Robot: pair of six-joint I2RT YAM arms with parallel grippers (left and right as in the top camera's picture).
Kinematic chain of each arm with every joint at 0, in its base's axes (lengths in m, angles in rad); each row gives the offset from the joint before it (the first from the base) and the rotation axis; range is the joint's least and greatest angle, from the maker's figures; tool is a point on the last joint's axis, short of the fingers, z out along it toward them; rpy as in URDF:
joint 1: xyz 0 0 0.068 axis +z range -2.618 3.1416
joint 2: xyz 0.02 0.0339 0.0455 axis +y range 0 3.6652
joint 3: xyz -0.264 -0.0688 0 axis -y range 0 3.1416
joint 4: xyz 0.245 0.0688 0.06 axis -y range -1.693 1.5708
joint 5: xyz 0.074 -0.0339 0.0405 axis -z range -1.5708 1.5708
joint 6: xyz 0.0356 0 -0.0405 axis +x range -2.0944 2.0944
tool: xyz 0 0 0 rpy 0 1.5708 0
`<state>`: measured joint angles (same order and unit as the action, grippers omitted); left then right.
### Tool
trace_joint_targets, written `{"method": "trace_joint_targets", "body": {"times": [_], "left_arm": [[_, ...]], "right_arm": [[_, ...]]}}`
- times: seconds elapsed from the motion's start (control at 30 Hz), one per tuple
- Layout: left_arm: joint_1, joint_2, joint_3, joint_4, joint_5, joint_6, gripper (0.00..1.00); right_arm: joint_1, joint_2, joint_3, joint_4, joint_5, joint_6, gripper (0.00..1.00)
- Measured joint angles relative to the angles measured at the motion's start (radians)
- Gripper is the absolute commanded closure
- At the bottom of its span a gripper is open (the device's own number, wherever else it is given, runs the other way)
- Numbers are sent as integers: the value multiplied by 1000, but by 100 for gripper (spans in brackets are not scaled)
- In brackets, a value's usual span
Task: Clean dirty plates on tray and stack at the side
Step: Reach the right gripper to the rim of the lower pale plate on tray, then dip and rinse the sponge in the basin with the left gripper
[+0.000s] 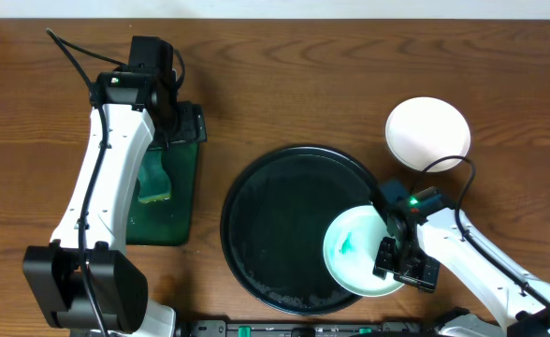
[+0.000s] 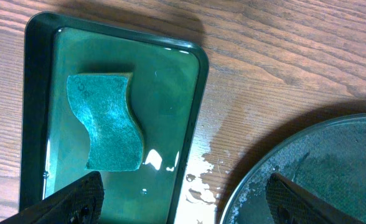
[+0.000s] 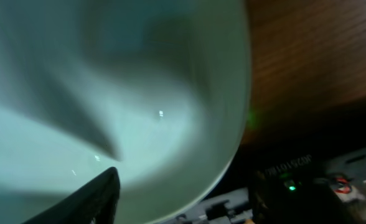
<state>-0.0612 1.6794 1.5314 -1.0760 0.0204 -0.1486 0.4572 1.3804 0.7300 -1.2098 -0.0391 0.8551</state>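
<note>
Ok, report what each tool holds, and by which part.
Left tool: nothing, open over the green tray. Right tool straddles the smeared plate at its right rim; whether it grips yet cannot be told.

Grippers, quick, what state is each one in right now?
Left gripper: open, holding nothing.
Right gripper: jaws around the smeared plate at its rim; whether it grips cannot be told.

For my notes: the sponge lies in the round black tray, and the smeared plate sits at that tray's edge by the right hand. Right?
Not quite. The sponge lies in the rectangular green tray, not the round black tray, as the left wrist view shows. The smeared plate is at the black tray's edge by the right hand.
</note>
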Motion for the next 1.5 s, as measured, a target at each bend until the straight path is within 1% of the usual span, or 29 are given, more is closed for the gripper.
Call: {"method": "trace_joint_targets", "body": {"times": [0.03,0.1,0.27,0.3,0.33,0.4,0.57,0.7,0.8,0.9,1.0,1.07,1.13,1.33,1.5], "left_arm": [[0,0,0,0,0,0,16],[0,0,0,1,0,0,16],[0,0,0,3,0,0,16],[0,0,0,3,0,0,16],[0,0,0,3,0,0,16],[0,0,0,3,0,0,16],[0,0,0,3,0,0,16],[0,0,0,3,0,0,16],[0,0,0,3,0,1,16],[0,0,0,3,0,13,16],[0,0,0,-3,0,21,17],[0,0,0,-11,0,23,20],[0,0,0,-16,0,26,23],[0,0,-47,-17,0,31,23],[14,0,-111,-16,-27,-1,22]], "right_arm": [[0,0,0,11,12,24,56],[0,0,0,27,30,56,64],[0,0,0,75,61,106,65],[0,0,0,84,66,111,68],[0,0,0,92,68,112,77],[0,0,0,111,78,123,98],[0,-3,0,159,89,121,99],[0,-3,0,216,97,53,99],[8,-2,2,268,100,-43,99],[32,-2,27,300,96,-174,99],[50,-2,68,347,90,-299,99],[52,5,80,365,78,-355,99],[52,30,83,373,73,-391,99],[52,212,89,440,24,-431,99],[52,274,137,486,-23,-457,99]]}}
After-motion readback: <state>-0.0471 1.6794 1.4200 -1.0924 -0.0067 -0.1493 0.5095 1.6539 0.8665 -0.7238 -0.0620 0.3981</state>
